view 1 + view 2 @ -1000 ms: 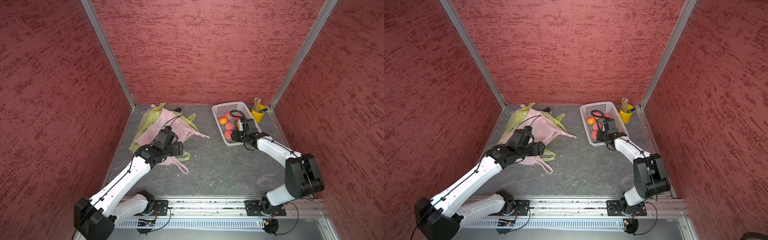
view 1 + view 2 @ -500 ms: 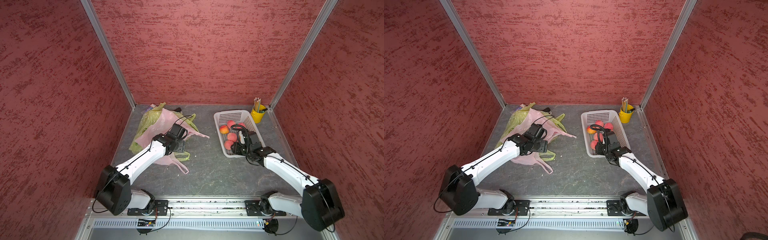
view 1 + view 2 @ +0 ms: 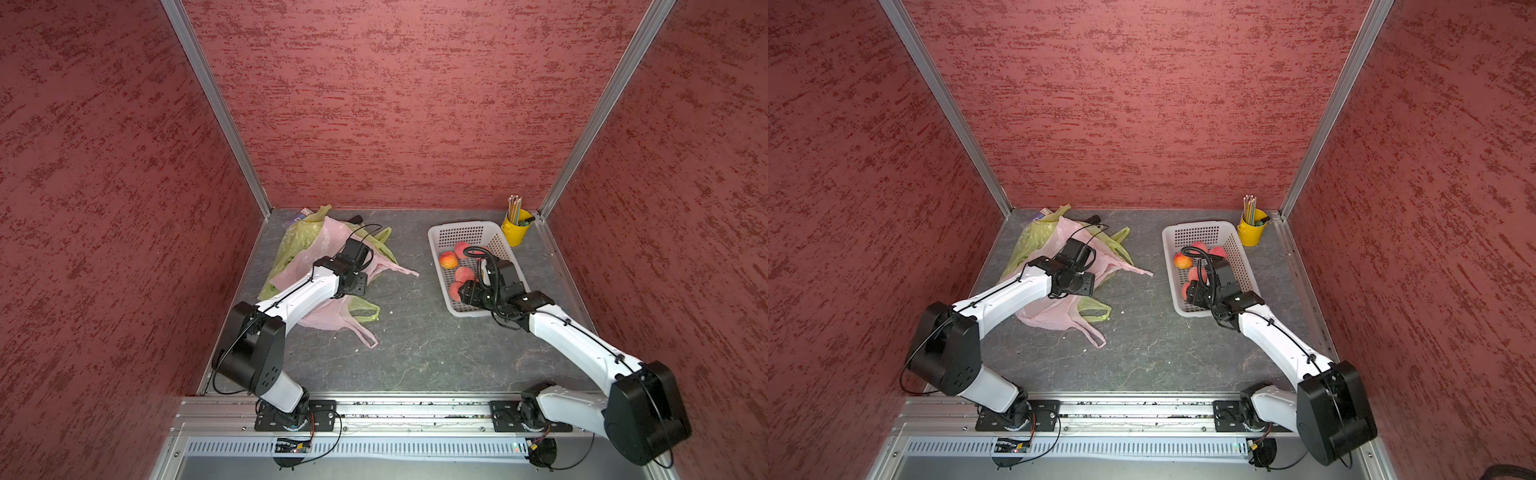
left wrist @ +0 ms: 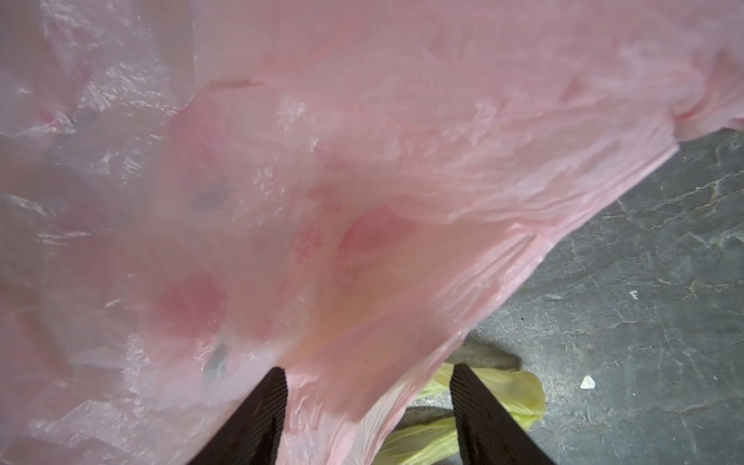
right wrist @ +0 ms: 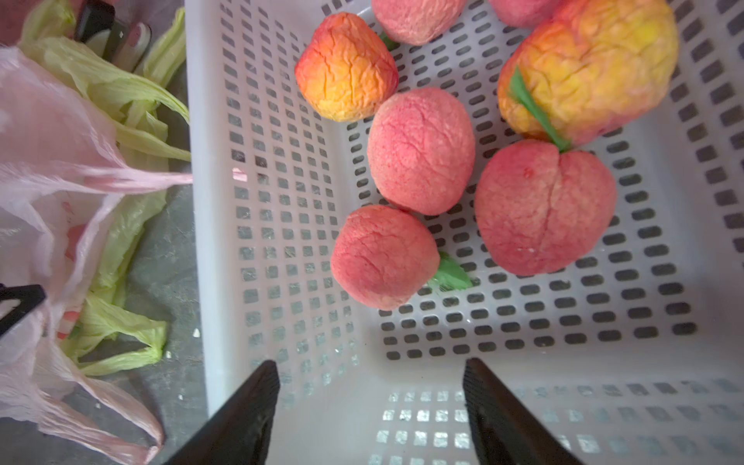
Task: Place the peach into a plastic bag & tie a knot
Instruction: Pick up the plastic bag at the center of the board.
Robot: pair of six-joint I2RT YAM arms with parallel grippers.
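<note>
Well, red walls (image 3: pixel 395 104) box my grey worktop (image 3: pixel 415 353). My right claw (image 5: pixel 370 362) gapes empty over peaches (image 5: pixel 420 151) in the basket (image 5: pixel 209 241); well left of the basket, my left claw (image 4: pixel 366 370) straddles the pink bag (image 4: pixel 362 161), spread.

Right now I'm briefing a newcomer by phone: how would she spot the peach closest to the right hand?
Near the far right corner, beside the yellow pencil bucket, find the white slotted basket. Among its peaches, take the pink one ahead of the open right hand: it lies closest to the basket's near left corner.

Yellow pencil cup (image 3: pixel 515 233) — back right corner
</note>
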